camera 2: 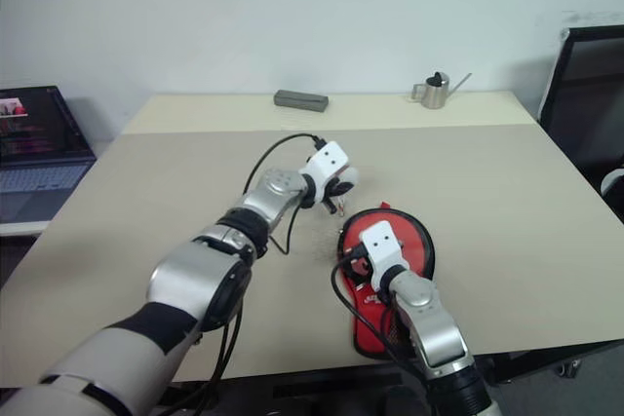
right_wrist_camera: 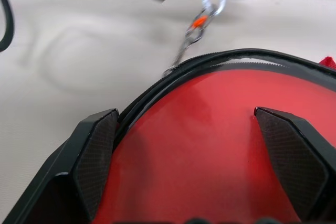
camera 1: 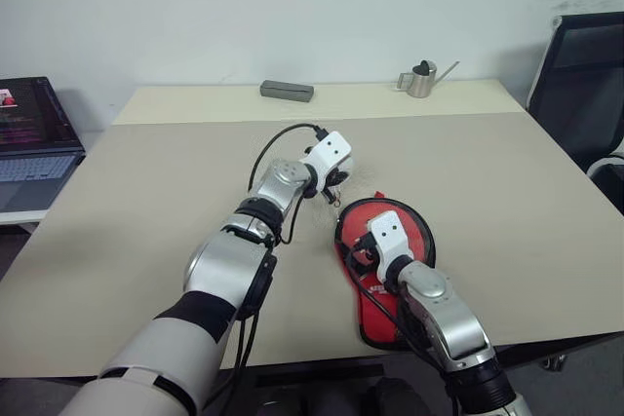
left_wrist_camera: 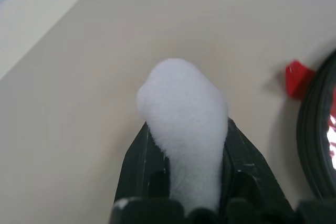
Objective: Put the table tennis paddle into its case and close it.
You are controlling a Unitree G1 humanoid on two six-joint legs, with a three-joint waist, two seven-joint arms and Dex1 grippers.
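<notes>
The right gripper (right_wrist_camera: pixel 191 145) spreads its two black fingers (right_wrist_camera: pixel 94 156) wide over the case (right_wrist_camera: pixel 210 145), red panel between them, zipper chain (right_wrist_camera: pixel 191 38) stretched taut just beyond.

Office or lab setting: beige table (camera 1: pixel 146 202), open laptop (camera 1: pixel 34 133), black office chair (camera 1: pixel 585 85), plain white wall (camera 1: pixel 292 7).

Head pair: high behind both arms, looking forward and down over the wide beige table (camera 1: pixel 507 182), sharing nearly the whole scene | Left wrist: close along its black fingers (left_wrist_camera: pixel 142 166), onto the white fluffy pom-pom (left_wrist_camera: pixel 184 114) | Right wrist: tight over the red-panelled black fabric case (right_wrist_camera: pixel 194 145), whose edge the left wrist also catches
</notes>
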